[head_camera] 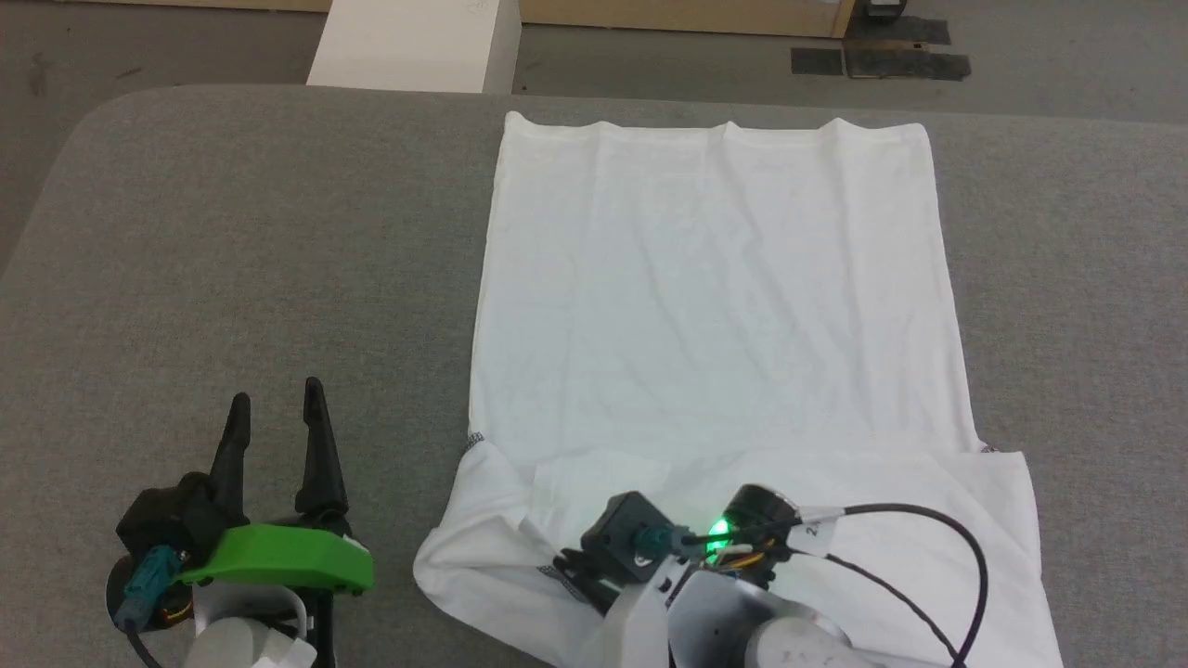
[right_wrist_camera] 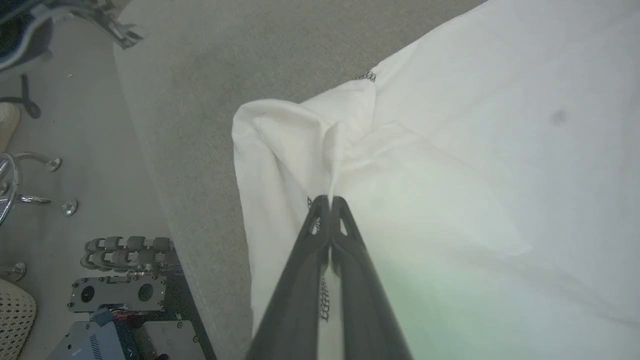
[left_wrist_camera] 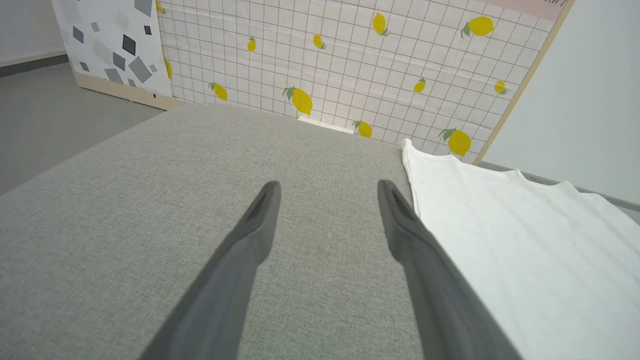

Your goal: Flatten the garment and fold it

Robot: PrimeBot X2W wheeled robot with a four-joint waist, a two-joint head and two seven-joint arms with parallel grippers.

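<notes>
The garment (head_camera: 715, 306), a white T-shirt, lies on the grey table (head_camera: 232, 232) with its body spread flat toward the far edge. Its near part is bunched and folded over at the near left. There my right gripper (right_wrist_camera: 330, 200) is shut, pinching a raised fold of the cloth beside a grey zigzag seam; in the head view the right gripper (head_camera: 574, 568) sits low over that bunched corner, mostly hidden under its wrist. My left gripper (head_camera: 278, 404) stands open above bare table left of the shirt, nothing between its fingers (left_wrist_camera: 260, 220). The garment's (left_wrist_camera: 525, 240) edge runs just right of them.
A white box (head_camera: 408, 42) stands on the floor beyond the table's far edge. A lemon-patterned tiled panel (left_wrist_camera: 350, 55) rises behind the table. The table's near left edge (right_wrist_camera: 165, 200) drops to floor with metal gear (right_wrist_camera: 120, 290) below. Wide bare tabletop lies left of the shirt.
</notes>
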